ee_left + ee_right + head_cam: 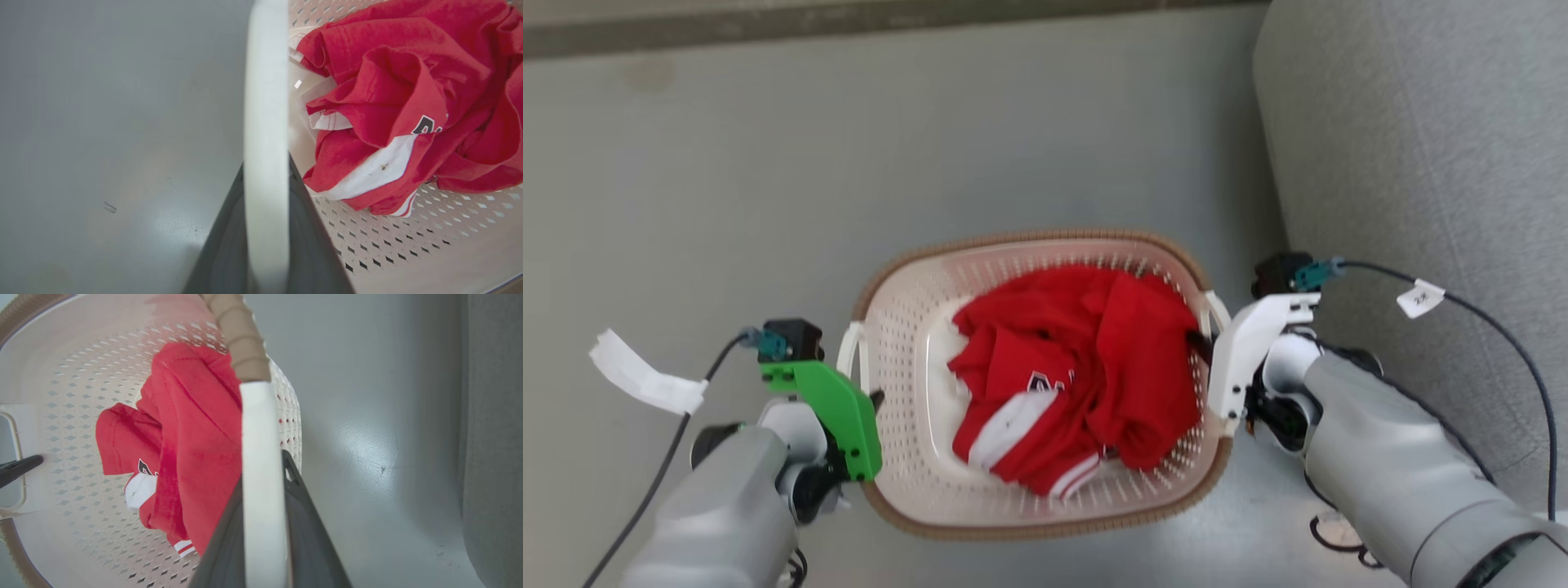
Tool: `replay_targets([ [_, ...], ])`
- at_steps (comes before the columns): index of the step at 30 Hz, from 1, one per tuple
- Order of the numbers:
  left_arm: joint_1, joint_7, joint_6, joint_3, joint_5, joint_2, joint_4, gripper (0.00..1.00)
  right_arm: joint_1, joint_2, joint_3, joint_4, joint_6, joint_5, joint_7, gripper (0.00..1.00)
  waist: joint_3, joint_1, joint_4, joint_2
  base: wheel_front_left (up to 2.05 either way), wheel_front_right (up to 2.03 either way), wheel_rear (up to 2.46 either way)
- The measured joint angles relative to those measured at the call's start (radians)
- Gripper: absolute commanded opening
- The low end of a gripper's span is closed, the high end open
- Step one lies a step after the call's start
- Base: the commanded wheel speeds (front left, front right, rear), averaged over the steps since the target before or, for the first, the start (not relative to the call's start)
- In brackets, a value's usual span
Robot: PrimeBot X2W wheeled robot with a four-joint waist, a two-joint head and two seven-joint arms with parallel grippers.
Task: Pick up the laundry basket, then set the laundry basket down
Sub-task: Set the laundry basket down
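Observation:
The laundry basket (915, 384) is cream-white and perforated with a brown woven rim, and it holds red and white clothes (1078, 376). It sits low in the middle of the head view. My left gripper (870, 400) is shut on the basket's left white loop handle (265, 122), which runs between its dark fingers (229, 245). At the other side, my right gripper (1205, 347) is shut on the right handle (261, 477), dark fingers (306, 539) on either side of it. Whether the basket rests on the floor or hangs above it cannot be told.
Grey floor (849, 147) surrounds the basket. A grey upholstered sofa (1421, 147) stands close on the right, next to my right arm. A darker strip of wall base (849, 20) runs along the far edge. Cables with white tags (645, 380) trail from both wrists.

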Motion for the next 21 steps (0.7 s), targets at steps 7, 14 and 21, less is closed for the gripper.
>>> replay_targets([
  [7, -0.053, -0.058, 0.000, 0.008, 0.015, 0.007, 0.005, 0.00, -0.049, 0.000, -0.004, -0.004, 0.000, -0.005, -0.058, 0.00, 0.093, 0.0000, 0.002, 0.0000, 0.00, 0.00, 0.00],
  [14, -0.093, -0.103, 0.000, 0.009, 0.028, 0.007, 0.010, 0.00, -0.077, 0.000, -0.013, -0.004, 0.000, -0.009, -0.121, 0.00, 0.179, 0.0000, 0.005, 0.0000, 0.00, 0.00, 0.00],
  [21, -0.137, -0.146, 0.000, 0.010, 0.050, 0.003, 0.018, 0.00, -0.106, -0.005, -0.017, -0.003, 0.000, -0.010, -0.188, 0.00, 0.257, 0.0000, 0.012, 0.0000, 0.00, 0.00, 0.00],
])
